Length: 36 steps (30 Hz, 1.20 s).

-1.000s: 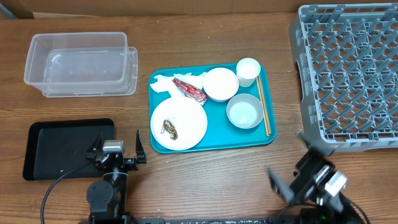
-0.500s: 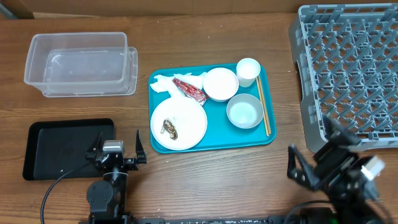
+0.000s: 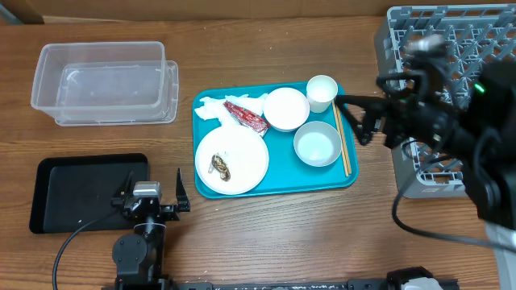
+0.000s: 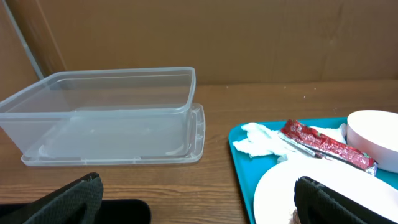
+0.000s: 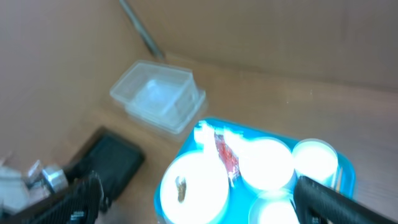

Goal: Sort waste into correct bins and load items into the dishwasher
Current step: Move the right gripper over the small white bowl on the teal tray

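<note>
Hovering at the right edge of the teal tray (image 3: 280,153), right gripper (image 3: 350,119) spread wide, empty, left gripper (image 3: 153,187) off its near-left corner, likewise spread.

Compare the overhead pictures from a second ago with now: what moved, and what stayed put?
The right gripper swung from the table's near edge up to the right edge of the flat teal serving tray, beside the large grey plastic dish rack, open and empty. Nothing was gripped or released. The left gripper, open beside the shallow black rectangular tray, and all the teal tray's contents stayed put.
</note>
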Available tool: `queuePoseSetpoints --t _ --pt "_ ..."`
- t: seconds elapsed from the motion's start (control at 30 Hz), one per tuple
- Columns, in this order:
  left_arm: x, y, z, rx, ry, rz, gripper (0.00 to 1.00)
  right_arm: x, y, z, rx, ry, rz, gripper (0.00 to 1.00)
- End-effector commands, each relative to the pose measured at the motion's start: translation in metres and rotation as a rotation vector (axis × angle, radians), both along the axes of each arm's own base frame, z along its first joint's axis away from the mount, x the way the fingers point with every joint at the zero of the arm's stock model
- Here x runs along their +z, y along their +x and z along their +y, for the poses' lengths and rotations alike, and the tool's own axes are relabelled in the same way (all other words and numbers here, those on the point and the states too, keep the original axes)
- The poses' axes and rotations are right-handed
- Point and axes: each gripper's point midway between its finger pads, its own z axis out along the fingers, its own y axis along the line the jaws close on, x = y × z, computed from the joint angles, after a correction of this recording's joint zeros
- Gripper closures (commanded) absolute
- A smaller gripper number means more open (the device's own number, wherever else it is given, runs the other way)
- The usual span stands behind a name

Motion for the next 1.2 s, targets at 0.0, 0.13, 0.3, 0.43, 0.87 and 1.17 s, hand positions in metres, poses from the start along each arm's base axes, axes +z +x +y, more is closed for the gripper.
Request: queuePoseSetpoints --t 0.0,0.13,0.3,0.43,0.87,1.17 --pt "0.0 0.0 0.0 -0.001 0.016 -0.006 0.0 -0.006 0.006 0.012 -0.008 -0.169 0.02 0.0" --pt "0.0 0.0 0.0 -0.001 0.016 -0.006 0.0 -0.028 -0.011 0.055 0.184 -0.089 0.167 0.0" --pt "0.0 0.0 0.0 -0.001 0.015 -0.006 0.0 -0.067 0.003 0.071 0.214 -0.132 0.296 0.0" --pt "0.0 0.0 0.0 -0.001 0.016 -0.006 0.0 -0.127 0.023 0.064 0.084 -0.233 0.516 0.0" --pt "0.0 0.0 0.0 -0.001 0.016 -0.006 0.0 -0.287 0.057 0.046 -0.311 -0.623 0.873 0.51" --pt "0.0 0.0 0.0 -0.001 0.016 -0.006 0.0 -0.337 0.051 0.067 -0.282 -0.696 0.931 0.47"
